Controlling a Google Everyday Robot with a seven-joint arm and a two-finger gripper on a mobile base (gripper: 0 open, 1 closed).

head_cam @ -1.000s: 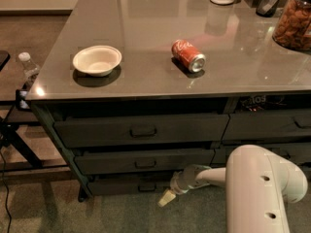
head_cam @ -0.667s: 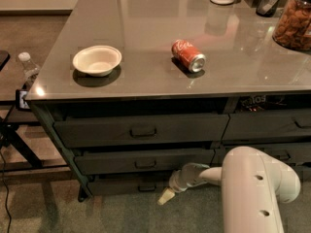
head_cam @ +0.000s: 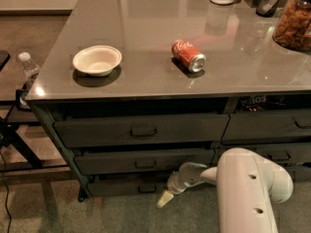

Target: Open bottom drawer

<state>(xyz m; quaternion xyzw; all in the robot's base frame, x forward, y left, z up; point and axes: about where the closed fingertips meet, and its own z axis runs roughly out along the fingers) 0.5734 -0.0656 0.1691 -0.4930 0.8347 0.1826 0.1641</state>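
The bottom drawer (head_cam: 116, 187) is the lowest and slimmest dark front in the left stack under the counter. It sits flush with the fronts above it, and its small dark loop handle (head_cam: 146, 189) shows in the shadow. My gripper (head_cam: 165, 198) is low near the floor, just right of and a little below that handle, pointing down and left. I cannot tell whether it touches the handle. The white arm (head_cam: 250, 188) reaches in from the lower right.
The middle drawer (head_cam: 146, 162) and the top drawer (head_cam: 141, 129) are above it, both shut. On the grey counter (head_cam: 146, 76) stand a white bowl (head_cam: 97, 59), a tipped red soda can (head_cam: 188, 56) and a snack jar (head_cam: 294, 21). A water bottle (head_cam: 28, 68) and a black stand are at the left.
The white arm's elbow has shifted slightly left. The gripper stays at about the same spot by the bottom drawer's handle. The drawers have not moved.
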